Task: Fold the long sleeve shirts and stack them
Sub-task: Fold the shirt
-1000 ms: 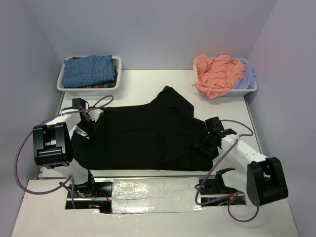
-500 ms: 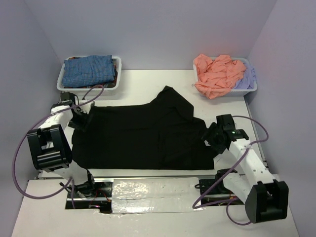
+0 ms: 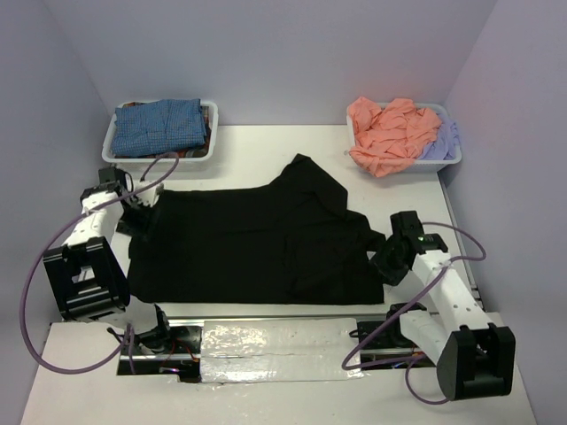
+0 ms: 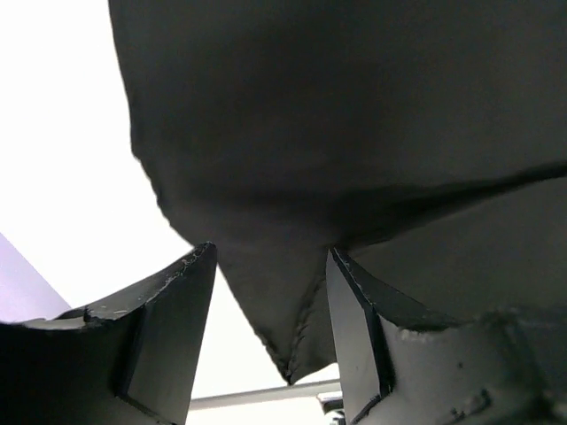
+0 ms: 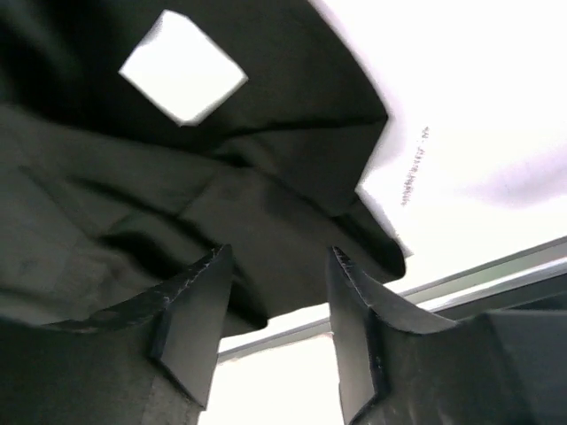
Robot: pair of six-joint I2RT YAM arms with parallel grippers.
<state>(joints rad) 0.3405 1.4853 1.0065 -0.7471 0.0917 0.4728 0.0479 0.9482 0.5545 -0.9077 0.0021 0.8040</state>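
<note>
The large black shirt (image 3: 257, 239) lies spread flat across the middle of the table. My left gripper (image 3: 135, 210) is at the shirt's far left corner. In the left wrist view it (image 4: 270, 297) is open, with a hemmed corner of the black cloth (image 4: 292, 319) lying between the spread fingers, not pinched. My right gripper (image 3: 388, 263) is at the shirt's right edge. In the right wrist view it (image 5: 279, 292) is open and empty, just over the rumpled black cloth edge (image 5: 266, 212).
A white bin (image 3: 110, 147) at the back left holds a folded blue-checked shirt (image 3: 159, 127). A white bin (image 3: 453, 161) at the back right holds a salmon-pink shirt (image 3: 390, 133) and a pale lavender one (image 3: 446, 140). A shiny strip (image 3: 275, 350) runs along the near edge between the arm bases.
Both arms have drawn outward: the left gripper went left and farther back to the shirt's corner, the right gripper went right. The shirt lies about as before.
</note>
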